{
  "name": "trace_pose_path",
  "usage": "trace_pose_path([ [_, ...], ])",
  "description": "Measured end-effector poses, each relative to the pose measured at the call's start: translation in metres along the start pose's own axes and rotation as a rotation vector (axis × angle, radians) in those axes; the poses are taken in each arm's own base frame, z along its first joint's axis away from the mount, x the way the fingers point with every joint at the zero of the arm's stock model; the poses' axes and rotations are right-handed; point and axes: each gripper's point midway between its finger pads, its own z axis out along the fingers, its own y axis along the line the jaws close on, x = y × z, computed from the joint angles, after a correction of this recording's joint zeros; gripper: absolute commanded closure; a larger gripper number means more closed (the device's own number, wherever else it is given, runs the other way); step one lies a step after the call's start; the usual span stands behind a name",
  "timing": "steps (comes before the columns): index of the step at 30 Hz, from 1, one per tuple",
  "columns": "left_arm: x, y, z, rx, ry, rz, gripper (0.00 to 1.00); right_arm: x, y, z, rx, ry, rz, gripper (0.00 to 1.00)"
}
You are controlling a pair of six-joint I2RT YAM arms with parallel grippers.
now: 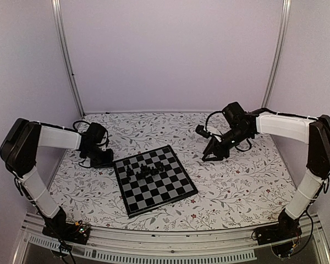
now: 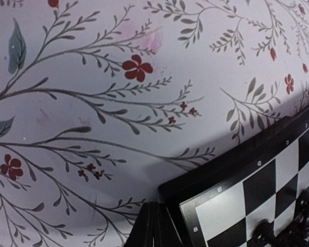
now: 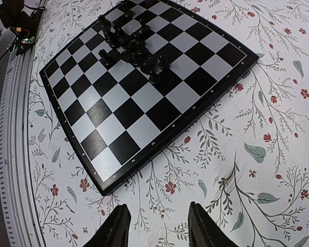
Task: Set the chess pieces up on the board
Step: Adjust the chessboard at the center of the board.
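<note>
While the left end effector [image 2: 154, 213] sits closed by the board [image 1: 165, 190], the right end effector [image 3: 157, 208] hovers open.

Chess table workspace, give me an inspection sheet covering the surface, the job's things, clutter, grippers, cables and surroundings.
Surface: floral table cover, lying flat, no spills seen.
Job's things: chessboard sits skewed at centre; black chess pieces are bunched on its far part, not set in rows.
Clutter: nothing seen.
Grippers: left gripper is shut, low at the board's left corner, nothing visible in it. Right gripper has its fingers apart and empty, over the cover right of the board.
Cables: black cables loop at both wrists, off the board.
Surroundings: plain pale walls, metal frame posts.
</note>
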Motion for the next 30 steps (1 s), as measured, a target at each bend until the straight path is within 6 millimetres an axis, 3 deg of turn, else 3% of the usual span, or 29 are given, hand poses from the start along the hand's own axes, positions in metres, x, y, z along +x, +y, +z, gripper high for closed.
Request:
trace_pose_path([
  [12,-0.020,-0.049,0.020,0.110,-0.017,0.109,0.96,0.002,0.001,0.001,-0.001,0.001,-0.013,0.57],
  [17,-0.043,-0.070,0.021,0.100,-0.017,0.180,0.89,0.000,0.002,0.000,0.001,0.008,-0.057,0.57],
  [21,-0.089,-0.087,-0.004,0.080,-0.096,0.232,0.69,-0.016,0.002,0.000,0.023,0.013,-0.134,0.57],
  [25,-0.140,-0.114,-0.043,0.126,-0.227,0.291,0.59,-0.030,0.008,0.011,0.011,0.018,-0.212,0.60],
  [28,-0.157,-0.138,-0.072,0.194,-0.342,0.378,0.46,-0.037,0.004,0.027,0.004,0.042,-0.239,0.62],
  [30,-0.153,-0.153,-0.093,0.249,-0.423,0.445,0.43,-0.038,0.001,0.040,-0.001,0.060,-0.243,0.62],
])
